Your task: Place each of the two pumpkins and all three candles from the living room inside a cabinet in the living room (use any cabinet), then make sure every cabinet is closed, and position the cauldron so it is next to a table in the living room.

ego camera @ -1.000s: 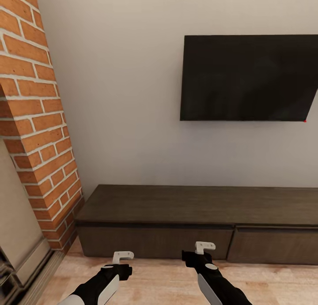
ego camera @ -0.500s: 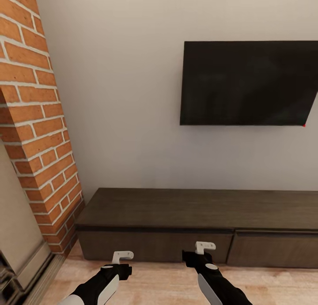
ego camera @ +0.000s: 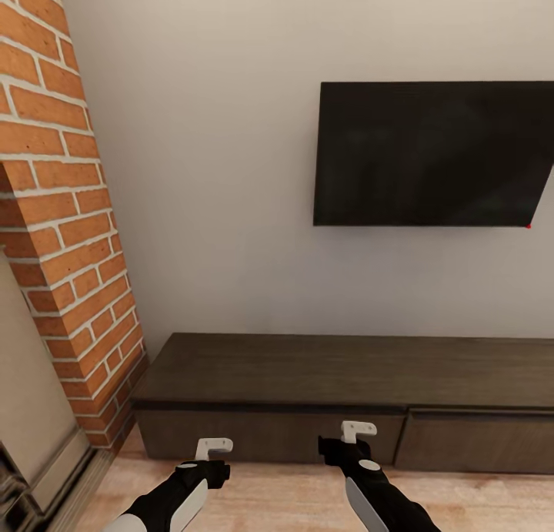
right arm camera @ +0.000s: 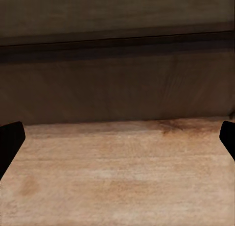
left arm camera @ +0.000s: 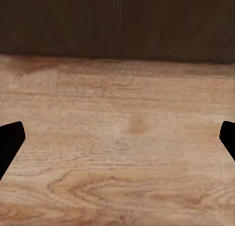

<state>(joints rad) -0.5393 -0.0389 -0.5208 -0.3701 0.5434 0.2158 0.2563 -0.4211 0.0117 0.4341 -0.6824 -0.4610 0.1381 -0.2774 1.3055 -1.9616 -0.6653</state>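
A wheeled robot is facing the long, low dark-brown wooden cabinet (ego camera: 346,397) that is standing against a pale grey wall (ego camera: 208,170) in a simulated living room. The cabinet's flat, handleless drawer fronts are all sitting flush and closed, and its top is carrying nothing. A flat black television screen (ego camera: 431,153) is hanging on the wall above the unit; no brand name, label or writing can be read on it, only a tiny red dot at its lower right corner. A red-brick column (ego camera: 61,209) is rising at the left, next to a beige surface at the picture's edge.

Both arms are reaching forward low over the light wood-plank floor (ego camera: 292,497), just in front of the cabinet. In the head view the left gripper (ego camera: 213,445) and the right gripper (ego camera: 358,430) are showing as black pieces with small white brackets, on black-and-white forearms. In the left wrist view the left gripper's dark fingertips (left arm camera: 10,142) are sitting at opposite edges, spread wide with only floor and the cabinet's base between them; the right gripper's fingertips (right arm camera: 10,140) are likewise splayed and holding nothing, pointing at the cabinet front.
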